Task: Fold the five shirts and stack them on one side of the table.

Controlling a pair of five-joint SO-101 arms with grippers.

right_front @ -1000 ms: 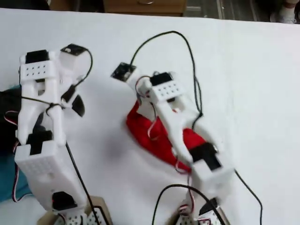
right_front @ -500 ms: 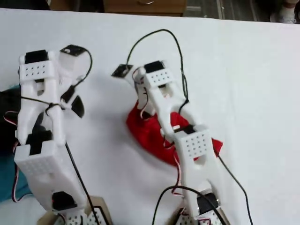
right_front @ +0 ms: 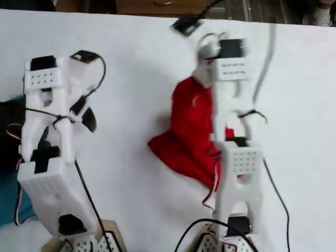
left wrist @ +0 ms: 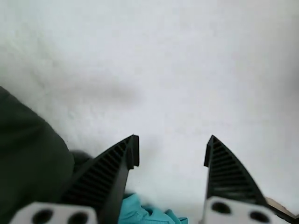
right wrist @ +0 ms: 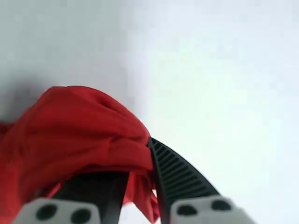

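Note:
A red shirt (right_front: 189,131) lies crumpled mid-table, one end pulled up toward the far side. My right gripper (right wrist: 135,158) is shut on a bunched fold of the red shirt (right wrist: 79,126); in the high view that arm stretches over the cloth to the far side. My left gripper (left wrist: 173,140) is open over bare white table, nothing between its fingers. In the high view the left gripper (right_front: 83,113) hangs at the left. A dark shirt (right_front: 8,126) (left wrist: 23,154) and a teal shirt (right_front: 8,194) (left wrist: 140,212) lie at the left edge beside that arm.
The white table (right_front: 131,52) has bare room between the arms and to the far right. Black cables (right_front: 89,205) trail from both arm bases at the near edge. Wooden furniture (right_front: 157,6) stands beyond the far edge.
The right arm has swung away from the near side toward the far right, dragging the red shirt's gripped end up and stretching the cloth. The left arm has stayed put.

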